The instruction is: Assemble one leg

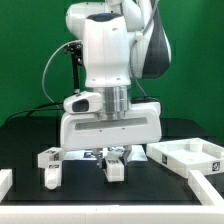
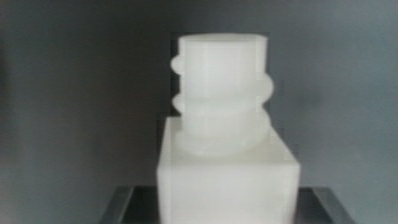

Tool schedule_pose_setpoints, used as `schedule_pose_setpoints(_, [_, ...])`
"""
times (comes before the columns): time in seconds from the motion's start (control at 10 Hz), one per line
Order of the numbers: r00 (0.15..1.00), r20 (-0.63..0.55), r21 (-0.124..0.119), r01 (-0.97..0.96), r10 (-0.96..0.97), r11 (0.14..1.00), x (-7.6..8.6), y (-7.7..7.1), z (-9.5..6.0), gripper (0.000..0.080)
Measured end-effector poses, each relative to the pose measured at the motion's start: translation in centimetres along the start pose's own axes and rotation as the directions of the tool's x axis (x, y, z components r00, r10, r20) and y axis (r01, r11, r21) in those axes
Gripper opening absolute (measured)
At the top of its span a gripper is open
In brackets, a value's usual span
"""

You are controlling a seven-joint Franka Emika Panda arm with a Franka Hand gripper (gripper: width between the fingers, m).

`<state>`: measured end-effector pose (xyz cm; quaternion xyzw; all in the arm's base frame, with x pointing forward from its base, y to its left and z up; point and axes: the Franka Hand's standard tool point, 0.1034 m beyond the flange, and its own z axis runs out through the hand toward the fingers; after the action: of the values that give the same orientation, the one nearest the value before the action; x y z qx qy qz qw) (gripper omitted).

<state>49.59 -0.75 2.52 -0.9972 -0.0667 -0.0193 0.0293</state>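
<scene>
A leg, a stubby white peg, lies on its side between my gripper's fingers, low over the black table at the front centre. In the wrist view the same leg fills the middle, square base toward the camera and threaded round end pointing away. My gripper has its dark fingers pressed against both sides of the base, shut on the leg. A second leg with a black-and-white tag lies on the table toward the exterior view's left, apart from the gripper.
A large flat white tray-shaped panel with a raised rim lies at the exterior view's right. White part edges show at the lower left corner and lower right corner. A green wall stands behind the arm.
</scene>
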Motion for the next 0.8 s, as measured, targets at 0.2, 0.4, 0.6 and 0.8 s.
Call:
schedule_pose_setpoints(0.2, [1.000, 0.002, 0.000, -0.002, 0.002, 1.000, -0.1, 0.1, 0.0, 0.0284])
schedule_pose_setpoints(0.4, [1.000, 0.010, -0.012, -0.009, 0.009, 1.000, -2.0, 2.1, -1.4, 0.0284])
schedule_pose_setpoints(0.6, [0.999, 0.004, -0.035, -0.036, 0.036, 0.999, -6.2, 4.0, -2.8, 0.0284])
schedule_pose_setpoints(0.8, [0.999, 0.017, -0.031, -0.031, 0.032, 0.999, -6.5, 3.7, -2.5, 0.0284])
